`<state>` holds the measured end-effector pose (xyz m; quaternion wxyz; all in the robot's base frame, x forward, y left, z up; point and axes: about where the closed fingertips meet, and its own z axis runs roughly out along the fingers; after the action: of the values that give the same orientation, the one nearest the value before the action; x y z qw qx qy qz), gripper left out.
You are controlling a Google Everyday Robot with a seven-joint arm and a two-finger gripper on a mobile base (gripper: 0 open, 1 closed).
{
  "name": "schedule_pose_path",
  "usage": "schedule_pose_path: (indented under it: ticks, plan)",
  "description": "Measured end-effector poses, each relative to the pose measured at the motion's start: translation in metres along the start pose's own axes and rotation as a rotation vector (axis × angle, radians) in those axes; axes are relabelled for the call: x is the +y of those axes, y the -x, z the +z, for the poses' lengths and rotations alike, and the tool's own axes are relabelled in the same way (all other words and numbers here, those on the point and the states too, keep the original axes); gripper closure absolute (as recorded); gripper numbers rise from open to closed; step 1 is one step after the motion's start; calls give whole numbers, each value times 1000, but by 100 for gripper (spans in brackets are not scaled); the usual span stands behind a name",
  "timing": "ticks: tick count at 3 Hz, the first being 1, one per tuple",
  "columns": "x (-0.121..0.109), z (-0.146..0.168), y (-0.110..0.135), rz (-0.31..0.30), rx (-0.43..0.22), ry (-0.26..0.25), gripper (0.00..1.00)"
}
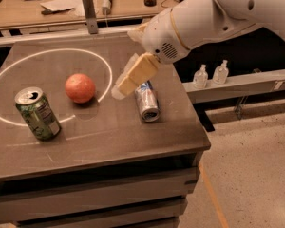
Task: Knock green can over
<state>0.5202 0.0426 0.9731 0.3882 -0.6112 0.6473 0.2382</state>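
The green can (37,113) stands upright near the table's front left, mottled green and white with a silver pull-tab top, on the edge of a white painted circle (52,56). My gripper (123,85) hangs above the table's middle, between an orange-red round fruit (80,88) and a silver-and-blue can (147,101) that lies on its side. The gripper is well to the right of the green can and apart from it. The white arm (199,18) comes in from the upper right.
The dark table (104,141) ends at its right edge next to the lying can. Behind it stands a wooden bench (61,6) with papers and tools. Two small clear bottles (211,74) stand on a shelf to the right. Bare floor lies at the lower right.
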Motion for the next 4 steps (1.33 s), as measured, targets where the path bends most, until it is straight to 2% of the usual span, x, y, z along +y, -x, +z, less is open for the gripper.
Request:
schedule_pose_path:
  ticks: [1, 2, 3, 4]
  plan:
    - [10, 23, 41, -26, -209, 14, 0]
    - [23, 34, 67, -92, -308, 7, 0]
    - [23, 34, 67, -92, -308, 7, 0]
    - [29, 54, 76, -57, -357, 49, 0]
